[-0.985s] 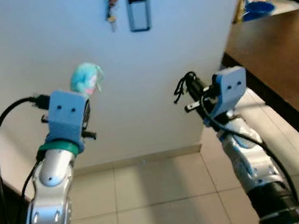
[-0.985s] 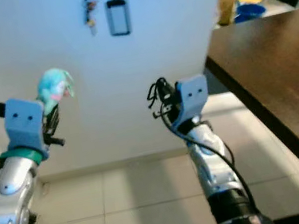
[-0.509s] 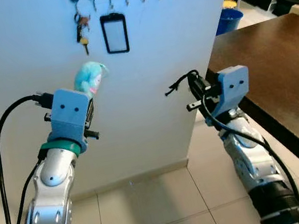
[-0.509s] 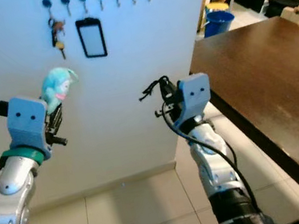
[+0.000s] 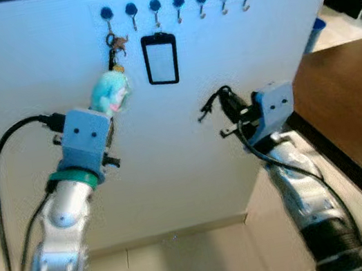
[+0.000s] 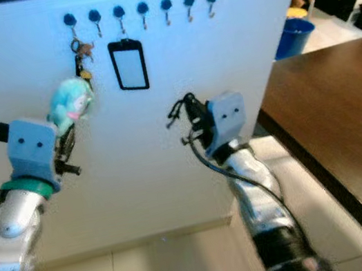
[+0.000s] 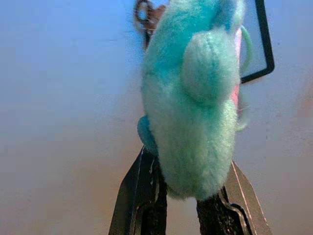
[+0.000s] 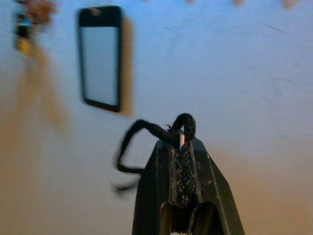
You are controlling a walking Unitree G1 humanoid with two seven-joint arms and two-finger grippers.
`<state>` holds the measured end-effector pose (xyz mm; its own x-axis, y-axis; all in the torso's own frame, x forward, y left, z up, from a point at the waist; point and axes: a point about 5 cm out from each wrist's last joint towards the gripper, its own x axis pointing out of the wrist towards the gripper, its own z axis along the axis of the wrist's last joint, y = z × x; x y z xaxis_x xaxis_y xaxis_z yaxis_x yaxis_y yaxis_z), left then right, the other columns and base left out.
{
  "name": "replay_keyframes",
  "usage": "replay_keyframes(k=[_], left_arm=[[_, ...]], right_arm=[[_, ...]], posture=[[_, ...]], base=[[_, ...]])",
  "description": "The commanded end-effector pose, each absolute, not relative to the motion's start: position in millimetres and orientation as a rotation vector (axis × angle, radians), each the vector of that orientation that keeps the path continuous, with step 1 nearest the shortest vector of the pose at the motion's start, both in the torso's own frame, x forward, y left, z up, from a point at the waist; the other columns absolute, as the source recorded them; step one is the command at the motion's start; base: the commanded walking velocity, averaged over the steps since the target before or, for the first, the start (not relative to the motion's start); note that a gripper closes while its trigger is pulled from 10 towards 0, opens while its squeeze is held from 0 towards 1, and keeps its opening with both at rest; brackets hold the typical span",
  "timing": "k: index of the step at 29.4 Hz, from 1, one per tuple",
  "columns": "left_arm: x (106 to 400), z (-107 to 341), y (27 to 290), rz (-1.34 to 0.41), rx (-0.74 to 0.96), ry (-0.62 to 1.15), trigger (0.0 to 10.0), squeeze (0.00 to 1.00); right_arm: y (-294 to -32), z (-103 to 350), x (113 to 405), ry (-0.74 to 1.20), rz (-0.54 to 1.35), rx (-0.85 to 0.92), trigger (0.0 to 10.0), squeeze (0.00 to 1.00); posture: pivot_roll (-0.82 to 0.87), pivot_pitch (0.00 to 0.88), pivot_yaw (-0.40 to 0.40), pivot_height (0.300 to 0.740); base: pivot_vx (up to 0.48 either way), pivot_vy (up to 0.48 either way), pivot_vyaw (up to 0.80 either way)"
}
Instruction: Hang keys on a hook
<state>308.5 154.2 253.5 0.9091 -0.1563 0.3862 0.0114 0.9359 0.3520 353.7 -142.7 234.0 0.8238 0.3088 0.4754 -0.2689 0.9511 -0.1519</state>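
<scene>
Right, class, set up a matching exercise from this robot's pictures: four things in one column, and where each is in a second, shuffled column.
Things:
1. turquoise plush toy
2. black cord
3. black-framed card holder
4. bunch of keys

Places:
A. hanging from the third hook from the left
B. gripped in the right end effector
C. hanging from the leftmost hook
D. gripped in the left end effector

Pairs: 1-D, 2-B, 3-A, 4-C

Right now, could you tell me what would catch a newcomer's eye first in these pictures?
Probably the fluffy turquoise toy clamped in the left gripper, raised before the white wall. Above it runs a row of hooks, with keys and a badge holder hanging. The right gripper pinches a black cord.
</scene>
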Motion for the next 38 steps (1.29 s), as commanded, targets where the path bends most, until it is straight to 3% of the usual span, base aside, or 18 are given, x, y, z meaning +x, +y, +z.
replay_keyframes(k=[1, 8, 17, 27, 38], left_arm=[[305, 254, 153, -0.103, 0.35, -0.44, 10.0, 0.0], [303, 257, 148, -0.129, 0.348, -0.462, 10.0, 0.0], [299, 256, 146, -0.144, 0.371, -0.465, 10.0, 0.0], [304, 250, 151, -0.104, 0.354, -0.424, 10.0, 0.0], [300, 252, 155, -0.092, 0.344, -0.428, 10.0, 0.0]], right_arm=[[-143, 233, 352, -0.528, 0.312, -0.092, 10.0, 0.0], [-138, 259, 358, -0.615, 0.312, -0.069, 10.0, 0.0], [-133, 262, 372, -0.584, 0.28, -0.015, 10.0, 0.0], [-132, 258, 368, -0.594, 0.3, -0.018, 10.0, 0.0], [-130, 253, 352, -0.652, 0.338, -0.049, 10.0, 0.0]], posture=[[0.09, 0.071, 0.071, 0.74], [0.09, 0.078, 0.077, 0.74], [0.11, 0.096, 0.074, 0.74], [0.1, 0.109, 0.076, 0.74], [0.1, 0.11, 0.068, 0.74]], base=[[0.0, 0.0, 0.0], [0.0, 0.0, 0.0], [0.0, 0.0, 0.0], [0.0, 0.0, 0.0], [0.284, 0.0, 0.0]])
